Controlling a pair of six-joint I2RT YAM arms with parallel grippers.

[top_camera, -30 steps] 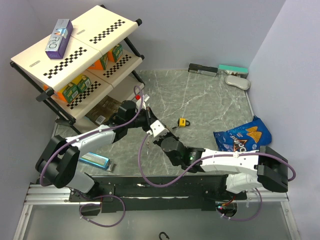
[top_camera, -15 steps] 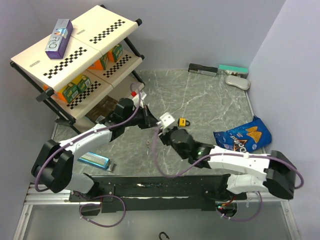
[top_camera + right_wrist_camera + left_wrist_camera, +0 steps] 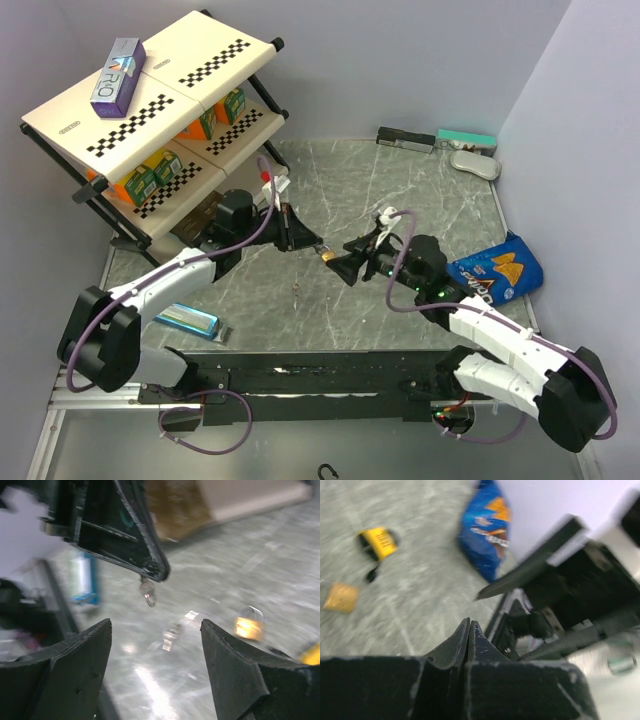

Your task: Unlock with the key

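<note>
While the left gripper [image 3: 315,246] is clenched on a small silvery key [image 3: 147,592], which hangs from its tip above the table [image 3: 420,190], the right gripper [image 3: 347,262] faces it from just beside, spread wide with nothing in its grasp. The two meet over the middle of the grey marbled table.

Seen from the right wrist, the key is blurred. It shows in the gap between that gripper's two dark fingers [image 3: 60,670] and touches neither.

Seen from the left wrist, the left gripper's tips are pressed tight together. The yellow tape measure lies on the table beyond them, untouched, near a tan padlock [image 3: 340,597]. A blue chip bag [image 3: 487,527] lies farther off.

A shelf rack [image 3: 150,90] stands at the table's far left corner.
</note>
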